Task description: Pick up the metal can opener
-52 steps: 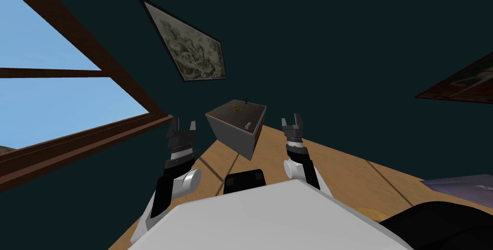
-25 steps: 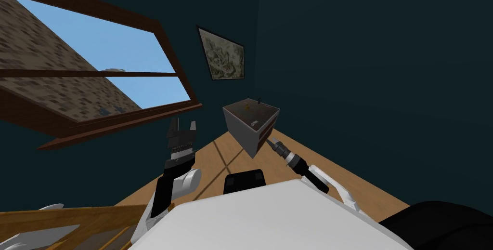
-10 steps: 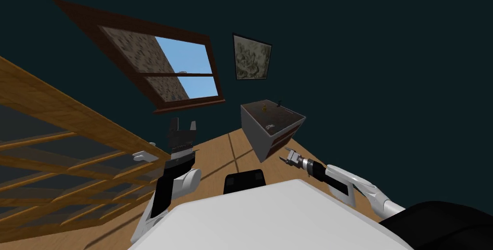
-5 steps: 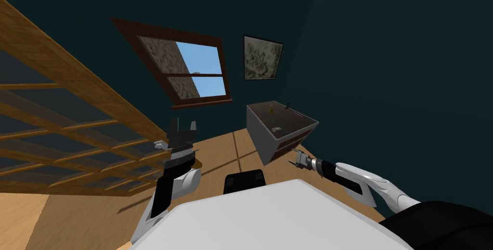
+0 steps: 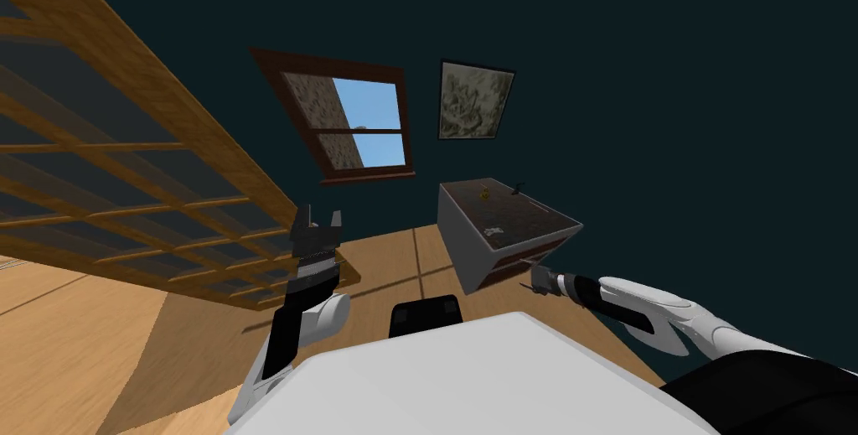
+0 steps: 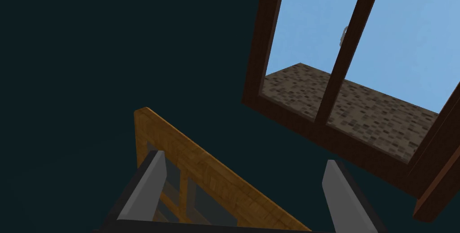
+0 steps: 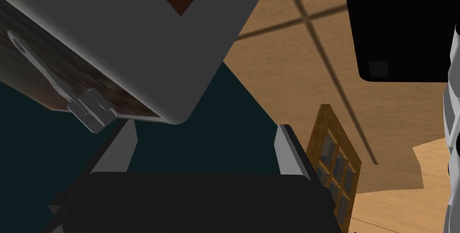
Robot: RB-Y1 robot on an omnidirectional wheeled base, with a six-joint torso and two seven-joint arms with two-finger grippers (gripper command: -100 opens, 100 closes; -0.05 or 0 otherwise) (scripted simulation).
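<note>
The can opener [image 7: 87, 108] is a grey metal tool with a long handle. It lies flat on the dark wood top of a small grey cabinet [image 7: 179, 55], near an edge. In the head view the can opener [image 5: 493, 231] is a pale speck on the cabinet [image 5: 465, 241]. My right gripper [image 7: 204, 147] is open, close to the cabinet's corner. The opener lies just past one fingertip [image 7: 123, 142], outside the gap. From the head, the right gripper [image 5: 531, 278] sits by the cabinet's near right side. My left gripper [image 5: 317, 219] stands raised and open with nothing in it [image 6: 242, 185].
A small yellow object [image 5: 484, 194] and a dark thing [image 5: 517, 188] stand farther back on the cabinet top. A glazed wooden door [image 5: 126, 204] stretches along my left. A window [image 5: 356, 124] and a picture [image 5: 476, 101] hang on the dark wall. The floor [image 5: 394, 258] is wood.
My whole view has swung, bringing the glazed door in on the left and shifting window and cabinet rightward. My right arm has stretched out low toward the cabinet's near right side. The left arm kept its pose.
</note>
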